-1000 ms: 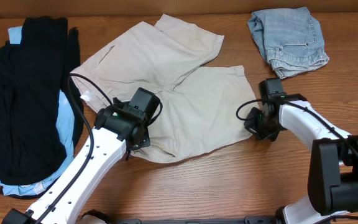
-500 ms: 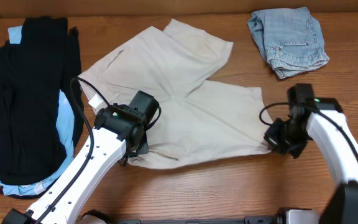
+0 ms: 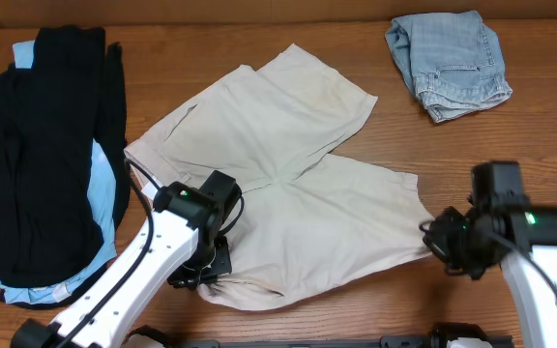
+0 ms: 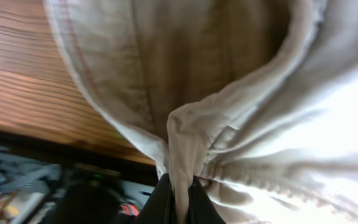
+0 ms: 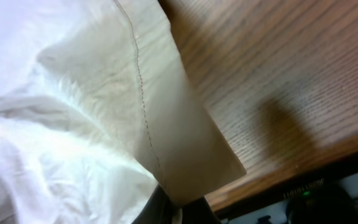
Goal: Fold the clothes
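Note:
The pale beige shorts (image 3: 298, 184) lie spread across the middle of the table. My left gripper (image 3: 211, 271) is shut on a pinch of their waistband edge (image 4: 180, 155) at the front left. My right gripper (image 3: 441, 246) is shut on the hem corner of one leg (image 5: 185, 162) at the front right. Both hold the cloth close to the table's front edge. The black and light-blue garments (image 3: 46, 155) lie piled at the left. The faded-blue denim shorts (image 3: 448, 63) lie crumpled at the back right.
The wooden table (image 3: 356, 300) ends just in front of both grippers; its front edge shows in both wrist views (image 5: 303, 168). Bare wood lies between the beige shorts and the denim.
Both grippers have pulled the beige shorts toward the front edge and apart. The right gripper moved right and forward, the left moved forward. The shorts are stretched flatter.

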Controlling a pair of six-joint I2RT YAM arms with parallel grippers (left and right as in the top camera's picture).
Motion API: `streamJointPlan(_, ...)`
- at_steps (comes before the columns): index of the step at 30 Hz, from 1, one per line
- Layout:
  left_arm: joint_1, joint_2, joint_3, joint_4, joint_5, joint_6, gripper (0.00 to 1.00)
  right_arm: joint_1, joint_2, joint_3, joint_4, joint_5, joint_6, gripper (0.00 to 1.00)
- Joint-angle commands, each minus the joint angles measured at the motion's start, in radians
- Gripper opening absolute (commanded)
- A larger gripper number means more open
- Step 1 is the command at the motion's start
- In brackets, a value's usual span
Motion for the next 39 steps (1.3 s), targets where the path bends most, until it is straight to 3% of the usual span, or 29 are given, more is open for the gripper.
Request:
streamJointPlan(1, -0.005, -0.092, -0.003, -0.005, 0.134, -0.026, 0.04, -0.005, -0.113, 0.008, -0.017, 0.0, 0.011, 0.04)
streamJointPlan(8, -0.06, -0.36, -0.003, -0.102, 0.128, -0.197, 0.04, -0.005, -0.279, 0.124, -0.132, 0.017, 0.011, 0.04)
streamJointPlan(16, -0.109, -0.645, -0.003, -0.159, 0.06, -0.34, 0.04, -0.005, -0.244, 0.319, -0.121, 0.107, 0.007, 0.04)
streamJointPlan(21, -0.109, -0.66, -0.003, -0.122, -0.137, -0.394, 0.04, -0.005, -0.115, 0.322, 0.094, 0.088, -0.058, 0.04)
streamJointPlan(27, -0.106, -0.602, -0.003, 0.039, -0.354, -0.394, 0.04, 0.01, 0.121, 0.322, 0.406, 0.013, -0.136, 0.04)
streamJointPlan(34, -0.103, -0.462, -0.003, 0.117, -0.67, -0.488, 0.04, 0.101, 0.383, 0.323, 0.774, 0.003, -0.164, 0.04)
streamJointPlan(39, -0.046, -0.333, -0.004, 0.182, -0.786, -0.512, 0.04, 0.166, 0.539, 0.323, 0.943, 0.008, -0.164, 0.04)
